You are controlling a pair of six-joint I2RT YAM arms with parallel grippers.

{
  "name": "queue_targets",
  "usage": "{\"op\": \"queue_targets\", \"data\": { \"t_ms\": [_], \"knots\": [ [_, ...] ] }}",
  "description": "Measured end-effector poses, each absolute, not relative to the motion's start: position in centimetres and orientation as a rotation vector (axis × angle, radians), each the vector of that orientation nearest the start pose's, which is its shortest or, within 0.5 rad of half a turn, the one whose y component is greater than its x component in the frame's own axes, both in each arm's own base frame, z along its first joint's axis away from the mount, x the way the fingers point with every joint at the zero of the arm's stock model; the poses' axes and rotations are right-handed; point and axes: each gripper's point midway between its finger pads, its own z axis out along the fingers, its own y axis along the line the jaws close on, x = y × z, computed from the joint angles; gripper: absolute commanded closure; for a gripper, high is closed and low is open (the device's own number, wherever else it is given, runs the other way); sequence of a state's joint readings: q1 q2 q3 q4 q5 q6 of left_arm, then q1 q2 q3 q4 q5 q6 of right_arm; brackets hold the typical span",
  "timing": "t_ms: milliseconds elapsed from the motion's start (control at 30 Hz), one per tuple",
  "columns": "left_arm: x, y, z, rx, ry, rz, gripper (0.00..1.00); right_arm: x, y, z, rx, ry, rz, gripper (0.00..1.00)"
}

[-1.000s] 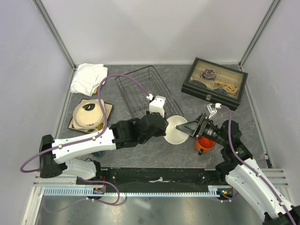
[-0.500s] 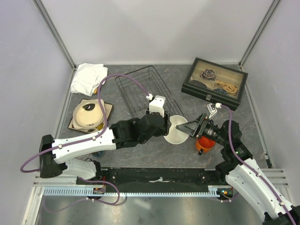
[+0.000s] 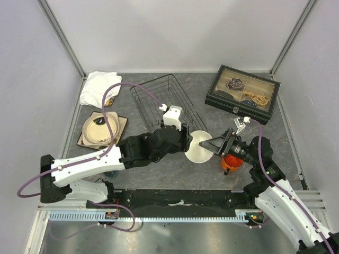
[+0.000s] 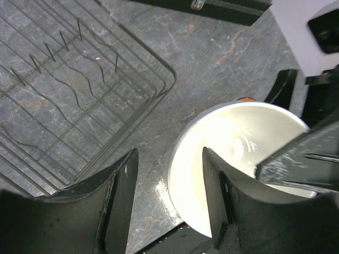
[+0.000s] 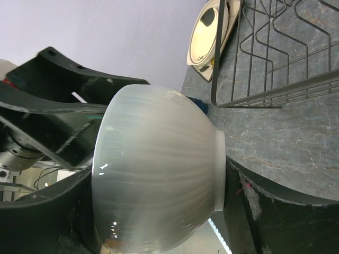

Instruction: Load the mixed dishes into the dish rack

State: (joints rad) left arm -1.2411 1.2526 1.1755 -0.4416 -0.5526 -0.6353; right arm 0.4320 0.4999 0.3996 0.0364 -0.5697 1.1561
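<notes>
The white bowl [image 3: 198, 147] [image 5: 153, 169] hangs tipped on its side just right of the dish rack [image 3: 161, 100] [image 4: 69, 90]. My right gripper [image 3: 207, 145] [image 5: 159, 190] is shut on it, one finger against the foot and the other at the rim. My left gripper [image 3: 186, 144] [image 4: 169, 159] is open, straddling the bowl's [image 4: 238, 153] rim without pressing it. The orange mug [image 3: 231, 163] stands under the right wrist. The cream brown-rimmed plate [image 3: 99, 130] lies on the square tan plate [image 3: 85, 140] at the left.
A black glass-lidded box [image 3: 242, 93] sits at the back right. A white folded cloth [image 3: 98, 87] lies at the back left. The left arm's purple cable [image 3: 139, 87] loops over the rack's back-left corner.
My left gripper has opened and let go of the bowl's rim. The left arm has shifted slightly. The bowl stays in the right gripper, which has not moved.
</notes>
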Motion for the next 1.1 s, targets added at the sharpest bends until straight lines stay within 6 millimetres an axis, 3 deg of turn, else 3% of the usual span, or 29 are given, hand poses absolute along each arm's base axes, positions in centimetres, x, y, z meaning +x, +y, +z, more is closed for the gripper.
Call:
{"op": "queue_targets", "data": {
  "t_ms": [167,333,533,700,1100],
  "knots": [
    [18.7,-32.1,28.6,0.244,1.989,-0.663,0.41,16.4,21.4,24.4,0.189,1.91,1.606,0.57],
    [18.5,-30.9,29.9,0.222,1.967,-0.675,0.41,16.9,21.5,23.7,0.204,1.933,1.585,0.57],
    [18.3,-28.7,31.1,0.191,1.947,-0.663,0.41,18.6,21.9,20.8,0.228,2.037,1.499,0.56],
    [18.3,-26.8,31.4,0.164,1.938,-0.625,0.4,20.9,22.6,19.3,0.224,2.132,1.416,0.56],
    [17.6,-21.2,29.9,0.094,1.961,-0.525,0.4,27.7,25.6,20.8,0.131,2.13,1.359,0.56]
  ]
}}
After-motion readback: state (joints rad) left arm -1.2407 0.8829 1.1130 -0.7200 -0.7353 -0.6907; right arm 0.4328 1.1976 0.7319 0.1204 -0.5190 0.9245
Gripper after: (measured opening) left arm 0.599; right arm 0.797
